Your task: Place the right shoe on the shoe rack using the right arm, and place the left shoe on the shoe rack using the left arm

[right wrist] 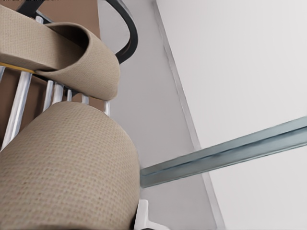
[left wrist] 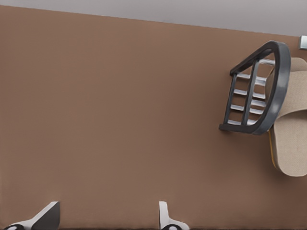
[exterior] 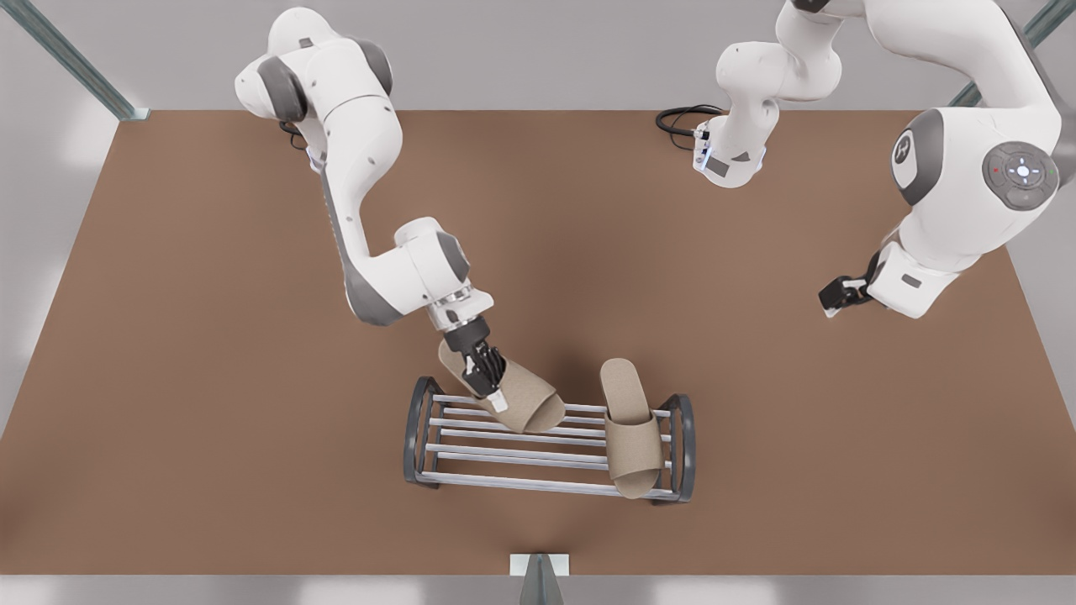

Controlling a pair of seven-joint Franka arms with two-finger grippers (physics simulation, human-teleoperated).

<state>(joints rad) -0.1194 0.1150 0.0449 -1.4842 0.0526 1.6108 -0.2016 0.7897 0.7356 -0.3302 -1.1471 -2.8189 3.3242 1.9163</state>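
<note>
The right pincer [exterior: 491, 378] is clamping one beige slipper [exterior: 513, 391] tilted over the shoe rack [exterior: 504, 458] near the bench's [exterior: 210, 378] front edge to seat it beside its twin [exterior: 632, 433], while the left pincer [exterior: 841, 296], fingers apart and empty, is waiting well clear.

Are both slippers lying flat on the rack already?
No: one slipper lies on the shoe rack, but the other slipper is tilted in the right gripper.
</note>
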